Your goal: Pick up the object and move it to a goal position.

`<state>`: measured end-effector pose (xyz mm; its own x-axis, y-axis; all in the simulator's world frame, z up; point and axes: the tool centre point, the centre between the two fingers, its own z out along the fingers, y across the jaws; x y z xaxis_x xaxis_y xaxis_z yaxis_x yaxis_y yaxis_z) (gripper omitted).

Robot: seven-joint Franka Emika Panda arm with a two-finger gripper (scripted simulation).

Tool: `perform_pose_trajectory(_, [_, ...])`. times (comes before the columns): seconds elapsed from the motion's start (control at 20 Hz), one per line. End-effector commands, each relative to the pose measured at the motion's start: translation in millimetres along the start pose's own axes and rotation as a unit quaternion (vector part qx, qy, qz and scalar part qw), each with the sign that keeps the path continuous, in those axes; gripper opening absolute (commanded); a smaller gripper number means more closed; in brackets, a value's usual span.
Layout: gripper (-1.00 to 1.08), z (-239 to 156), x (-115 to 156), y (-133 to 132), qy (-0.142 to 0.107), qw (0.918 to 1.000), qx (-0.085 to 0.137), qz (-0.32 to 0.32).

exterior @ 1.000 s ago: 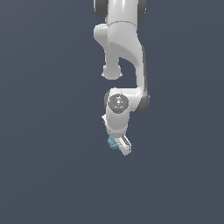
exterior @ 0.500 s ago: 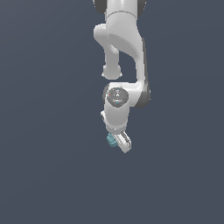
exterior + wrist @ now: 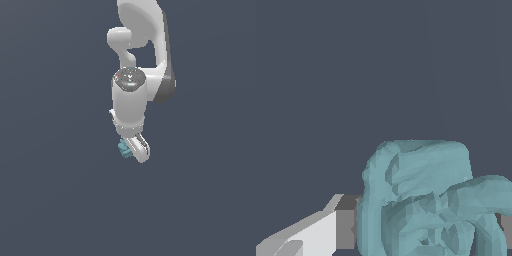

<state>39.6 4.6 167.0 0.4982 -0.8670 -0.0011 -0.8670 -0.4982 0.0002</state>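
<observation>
The object (image 3: 123, 148) is a small pale teal lump with a bumpy surface. In the exterior view it peeks out beside the white fingers at the lower end of the arm. My gripper (image 3: 134, 149) is shut on it and holds it above the dark floor. In the wrist view the object (image 3: 426, 200) fills the lower half, pressed against a white finger (image 3: 316, 232) with a grey pad; the other finger is mostly hidden behind the lump.
The white arm (image 3: 137, 60) hangs down from the top of the exterior view. Around it there is only a plain dark blue-grey floor (image 3: 50, 190).
The arm has drawn up and the wrist has risen a little, carrying the teal object with it. The grip stays the same.
</observation>
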Motion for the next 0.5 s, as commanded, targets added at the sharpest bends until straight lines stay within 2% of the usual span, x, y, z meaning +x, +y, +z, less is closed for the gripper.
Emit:
perform_pose_trajectory(0.0, [-1.0, -30, 2, 4, 0.0, 1.0, 0.0, 0.0])
perform_pose_trajectory(0.45, [-1.0, -120, 11, 15, 0.001, 1.0, 0.0, 0.0])
